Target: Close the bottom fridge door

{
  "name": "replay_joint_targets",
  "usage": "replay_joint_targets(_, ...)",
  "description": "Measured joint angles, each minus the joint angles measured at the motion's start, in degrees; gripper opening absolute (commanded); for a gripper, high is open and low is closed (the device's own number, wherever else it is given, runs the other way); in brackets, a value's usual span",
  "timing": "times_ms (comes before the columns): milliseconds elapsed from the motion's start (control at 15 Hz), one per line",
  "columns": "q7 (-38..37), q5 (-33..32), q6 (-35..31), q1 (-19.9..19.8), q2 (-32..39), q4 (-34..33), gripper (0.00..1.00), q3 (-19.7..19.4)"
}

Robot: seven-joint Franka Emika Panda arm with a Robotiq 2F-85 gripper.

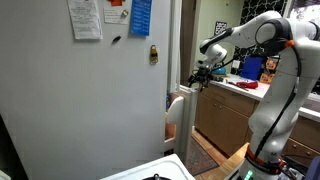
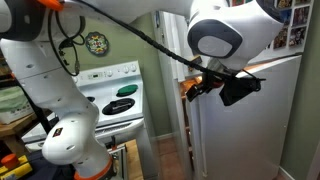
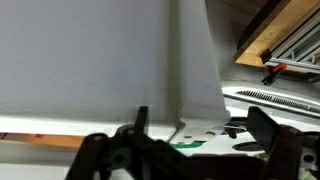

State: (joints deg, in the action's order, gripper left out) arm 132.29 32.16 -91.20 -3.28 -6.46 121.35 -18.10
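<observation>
The bottom fridge door (image 1: 177, 125) is a narrow white slab seen edge-on beside the grey fridge side wall. In an exterior view its white front (image 2: 240, 130) stands slightly ajar, with an orange glow at the gap. My gripper (image 1: 199, 77) is at the door's upper edge, just below the upper door; it also shows in an exterior view (image 2: 203, 85). In the wrist view the white door (image 3: 100, 60) fills the upper left of the frame, and its corner sits between my gripper's (image 3: 200, 128) two dark fingers, which are spread wide apart.
The fridge side wall (image 1: 90, 100) carries papers and magnets. Wooden cabinets and a cluttered counter (image 1: 240, 95) stand behind the arm. A white stove (image 2: 115, 90) stands next to the fridge, with the arm's base (image 2: 70, 140) in front of it.
</observation>
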Motion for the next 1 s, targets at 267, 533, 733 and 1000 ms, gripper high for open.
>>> replay_joint_targets(267,2.1,4.3,3.6,-0.8,1.0,0.0,1.0,1.7)
replay_joint_targets(533,1.9,9.6,5.6,-1.2,2.4,0.0,1.0,3.4)
replay_joint_targets(733,1.6,13.2,5.9,-1.3,3.5,0.3,1.0,4.4)
replay_joint_targets(1000,1.9,15.1,6.2,-2.7,4.0,0.3,1.0,4.8)
